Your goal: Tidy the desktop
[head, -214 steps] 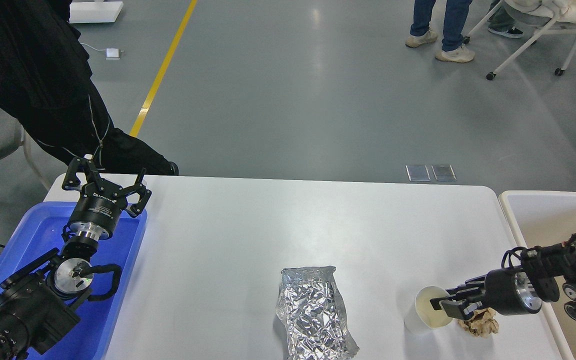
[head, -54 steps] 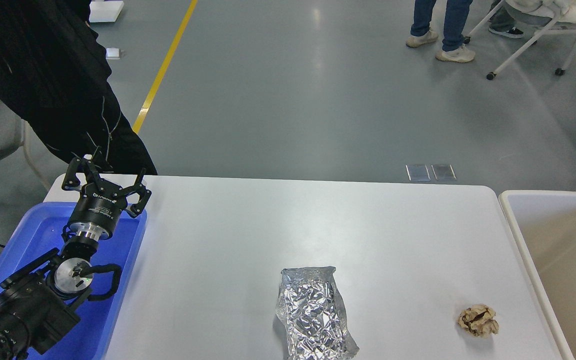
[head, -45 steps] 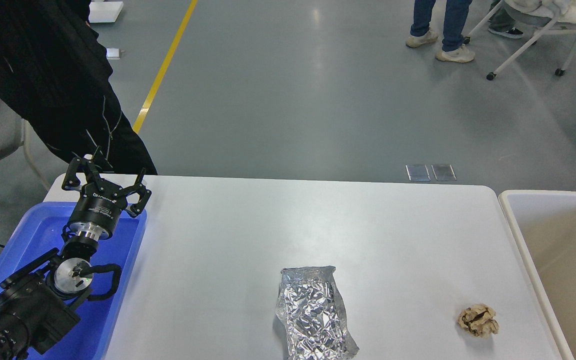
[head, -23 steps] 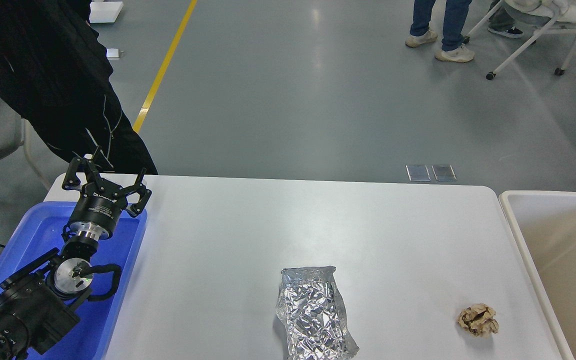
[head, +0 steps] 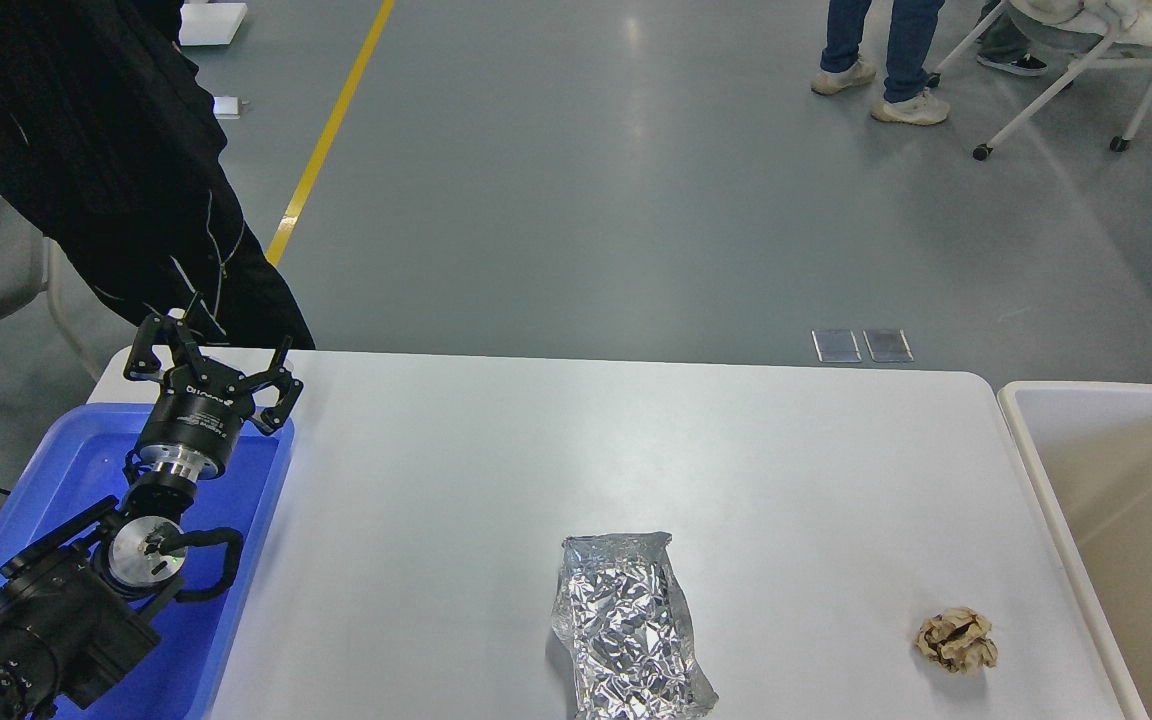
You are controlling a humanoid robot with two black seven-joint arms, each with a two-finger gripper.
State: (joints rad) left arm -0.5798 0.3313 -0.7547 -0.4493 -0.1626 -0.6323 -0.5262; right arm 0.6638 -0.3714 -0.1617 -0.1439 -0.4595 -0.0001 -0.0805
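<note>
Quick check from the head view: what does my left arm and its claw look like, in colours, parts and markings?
The left arm is matte black with silver metal joint rings and a looping black cable. Its claw has black linkage fingers on a black cylindrical body with small white lettering, too small to read.

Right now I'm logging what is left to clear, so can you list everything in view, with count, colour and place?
Large smooth white rectangular desktop: one, white, centre of the view.
Crumpled silver foil bag: one, silver, lying on the desktop near its front edge, middle.
Crumpled brown paper ball: one, tan-brown, on the desktop at front right, apart from the foil bag.
Blue plastic tray: one, blue, at the desktop's left end.
Beige-white rimmed bin: one, beige-white, beside the desktop's right end; a pale round shape shows at its right edge, cut off by the frame.
Yellow floor line: one, yellow, on the grey floor beyond.
Person in black clothing: one, behind the left corner.
Left claw: one, black, open, above the tray's far edge.
Right claw: not in view.
</note>
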